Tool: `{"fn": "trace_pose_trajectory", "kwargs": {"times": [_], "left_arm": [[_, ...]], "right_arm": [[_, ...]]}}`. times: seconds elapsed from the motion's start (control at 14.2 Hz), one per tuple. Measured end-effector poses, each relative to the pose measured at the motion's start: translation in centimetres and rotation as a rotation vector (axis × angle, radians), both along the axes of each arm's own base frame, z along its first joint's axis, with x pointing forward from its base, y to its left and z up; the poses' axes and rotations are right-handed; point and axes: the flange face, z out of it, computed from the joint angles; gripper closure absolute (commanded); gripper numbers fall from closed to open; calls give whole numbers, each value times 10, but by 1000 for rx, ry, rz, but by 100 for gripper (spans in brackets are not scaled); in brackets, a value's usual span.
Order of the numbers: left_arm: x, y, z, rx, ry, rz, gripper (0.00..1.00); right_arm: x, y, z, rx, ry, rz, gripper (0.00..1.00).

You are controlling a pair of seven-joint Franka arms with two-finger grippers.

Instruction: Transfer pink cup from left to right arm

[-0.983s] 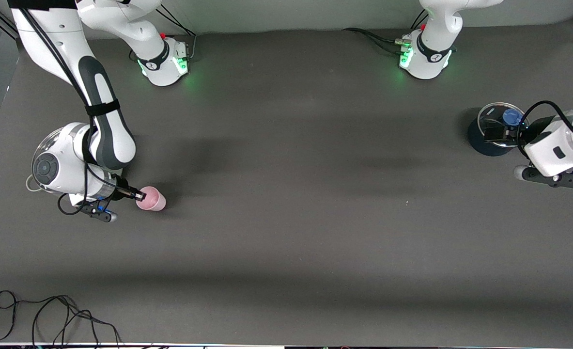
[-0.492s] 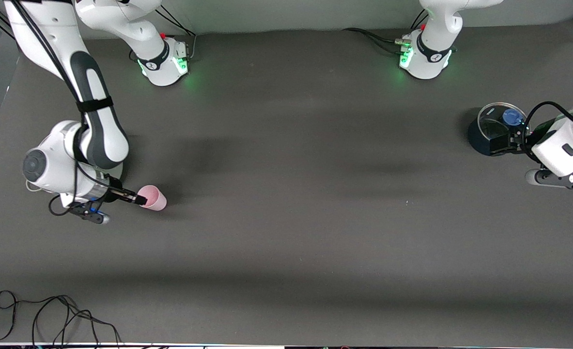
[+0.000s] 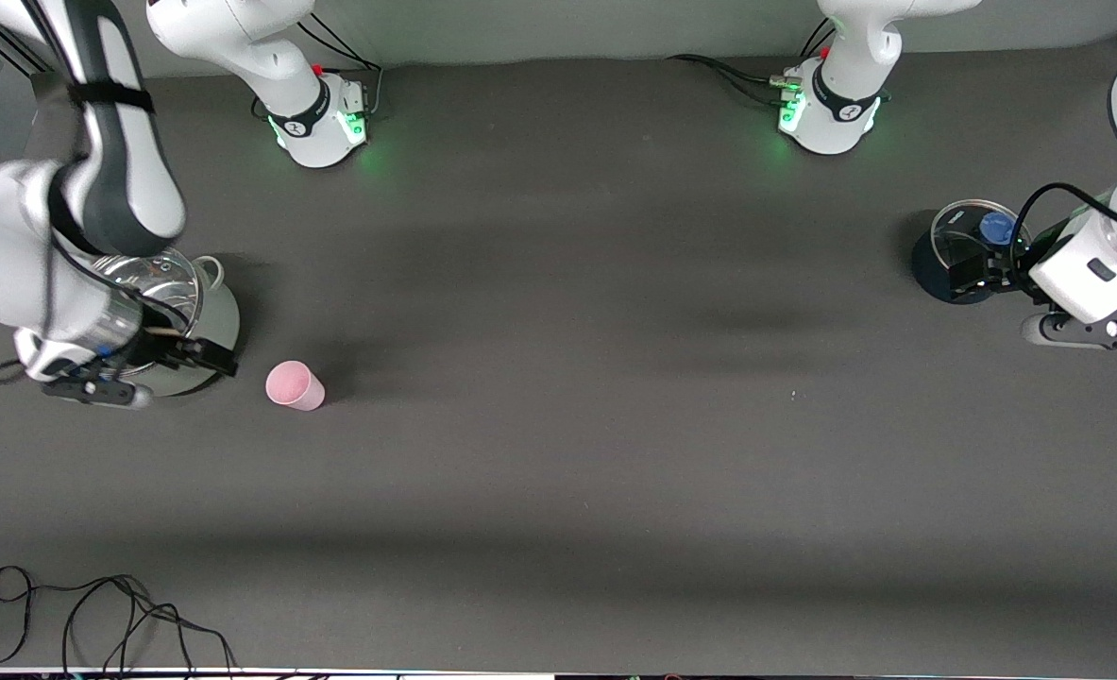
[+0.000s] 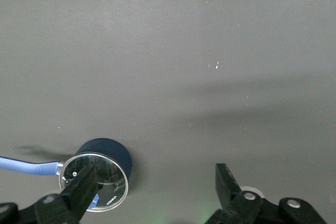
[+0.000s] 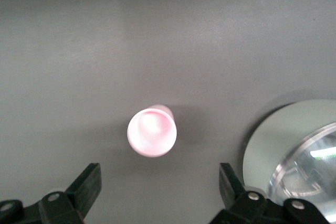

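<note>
A: Wide look first: the dark grey table (image 3: 577,453) spans the whole scene, and the white right arm (image 3: 95,179) with its shiny silver wrist hangs over the pale green pot with a glass lid (image 3: 201,326) at its own end.

B: And the white left arm (image 3: 1101,264) with the boxy wrist waits at its own end, above the dark blue pot with a glass lid and blue knob (image 3: 959,255).

A: Grippers? The right gripper (image 5: 160,190) shows both black fingers spread wide, nothing between them.

B: Same for the left gripper (image 4: 157,190): claw fingers apart, empty, the blue pot's lid just under one finger.

A: Now the small pale-pink plastic cup (image 3: 295,386). It stands upright on the table, mouth up, just beside the green pot and a little nearer the front camera.

B: Free of both grippers. Down at the front edge, a tangle of black cable (image 3: 95,614).
</note>
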Motion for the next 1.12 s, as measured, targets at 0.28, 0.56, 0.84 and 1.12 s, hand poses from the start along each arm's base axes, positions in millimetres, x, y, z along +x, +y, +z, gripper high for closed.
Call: {"fn": "trace_pose_trajectory", "kwargs": {"times": [0.28, 0.56, 0.84, 1.12], "left_arm": [[0, -3, 4, -1, -13, -5, 0], [0, -9, 5, -2, -19, -12, 0], [1, -8, 6, -4, -21, -9, 0], [2, -1, 8, -26, -26, 11, 0]], "right_arm": [[-22, -12, 114, -47, 53, 54, 0], [-33, -16, 183, -51, 34, 55, 0], [-26, -16, 170, -62, 58, 49, 1], [-25, -16, 167, -64, 63, 48, 0]]}}
